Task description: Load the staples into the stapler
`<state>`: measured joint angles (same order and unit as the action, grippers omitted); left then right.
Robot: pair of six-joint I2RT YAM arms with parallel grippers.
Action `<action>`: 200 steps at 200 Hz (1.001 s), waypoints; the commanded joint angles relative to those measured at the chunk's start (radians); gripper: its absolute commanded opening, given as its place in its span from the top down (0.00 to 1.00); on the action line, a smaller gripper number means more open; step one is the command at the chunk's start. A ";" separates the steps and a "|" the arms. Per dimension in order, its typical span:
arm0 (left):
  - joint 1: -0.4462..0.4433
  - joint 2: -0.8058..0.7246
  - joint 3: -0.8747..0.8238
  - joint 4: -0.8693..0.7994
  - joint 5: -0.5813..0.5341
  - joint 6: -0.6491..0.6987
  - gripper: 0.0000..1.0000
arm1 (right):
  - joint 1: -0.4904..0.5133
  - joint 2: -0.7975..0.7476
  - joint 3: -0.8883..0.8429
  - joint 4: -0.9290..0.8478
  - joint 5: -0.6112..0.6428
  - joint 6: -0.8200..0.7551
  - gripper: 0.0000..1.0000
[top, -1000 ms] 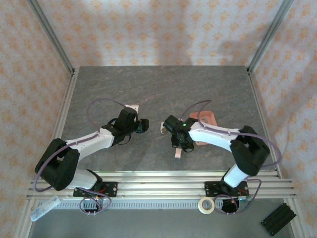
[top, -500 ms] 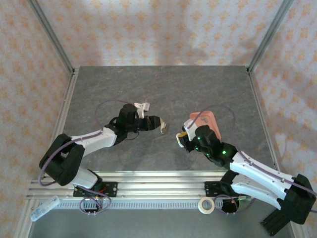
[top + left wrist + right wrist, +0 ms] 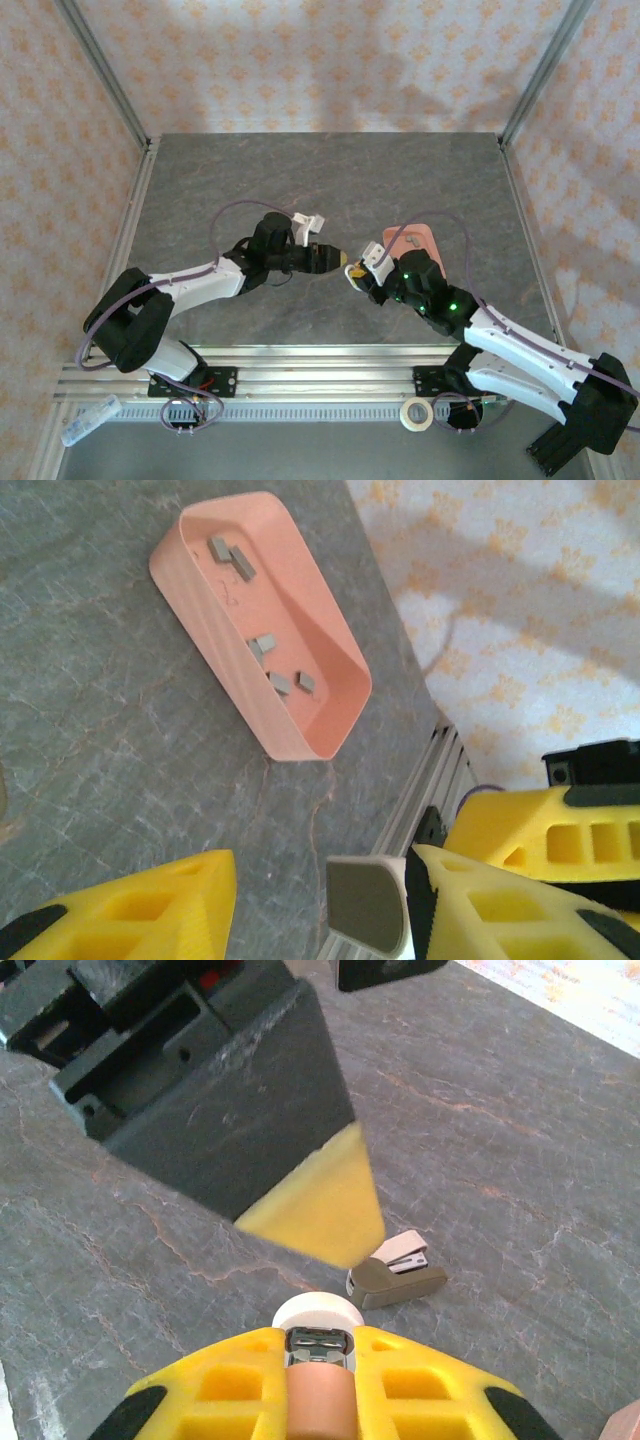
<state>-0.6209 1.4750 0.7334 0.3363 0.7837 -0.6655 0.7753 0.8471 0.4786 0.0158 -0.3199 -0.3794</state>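
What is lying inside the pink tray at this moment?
Several small grey staples lie loose on the floor of the pink tray. Its near wall covers a strip of that floor, so anything there is hidden.

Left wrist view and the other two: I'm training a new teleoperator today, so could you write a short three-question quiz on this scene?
1. True or false: the staples lie loose on the table.
2. Which gripper is clamped on the pink and metal object? A. left B. right C. neither
3. Fill in: seen from the top camera, the pink tray stands nearer the ___ arm.

Key: 1. False, they lie inside the pink tray. 2. B, the right gripper. 3. right.
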 commanded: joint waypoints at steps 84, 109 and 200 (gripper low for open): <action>-0.024 0.018 0.007 0.031 0.083 0.026 0.50 | -0.005 0.026 0.014 0.078 -0.011 -0.002 1.00; -0.025 0.026 0.003 0.037 0.083 0.024 0.50 | -0.005 0.027 0.013 0.090 -0.006 0.000 1.00; -0.025 0.049 0.063 -0.344 -0.128 0.225 0.56 | -0.028 -0.037 0.036 0.131 -0.035 0.019 1.00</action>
<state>-0.6407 1.4971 0.7647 0.1589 0.7273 -0.5285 0.7578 0.8478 0.4786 0.0475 -0.3351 -0.3759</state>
